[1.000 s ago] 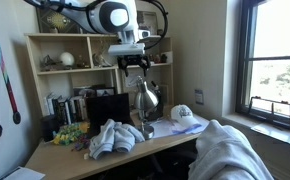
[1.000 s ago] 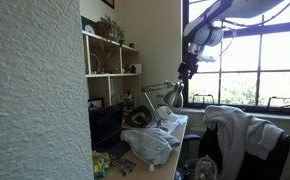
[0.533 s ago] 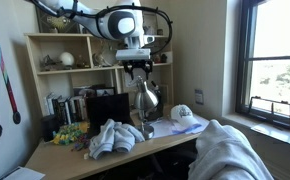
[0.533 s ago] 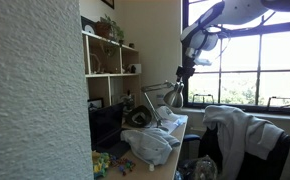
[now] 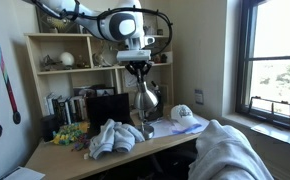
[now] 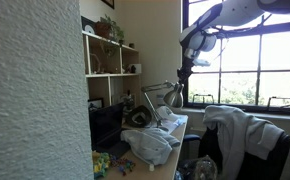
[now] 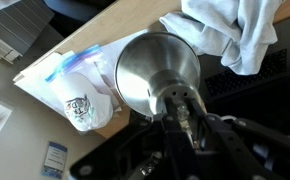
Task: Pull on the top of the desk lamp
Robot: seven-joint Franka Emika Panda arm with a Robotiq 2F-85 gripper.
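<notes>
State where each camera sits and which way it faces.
An exterior view: in front of the desk, facing the shelves; shows the arm and the gripper atop the desk lamp.
An exterior view: off the desk's end, beside a textured wall, facing the window; arm and gripper show.
Wrist view: looks down over the shade at the white cap; dark gripper parts show below.
Shared: all three show the lamp.
</notes>
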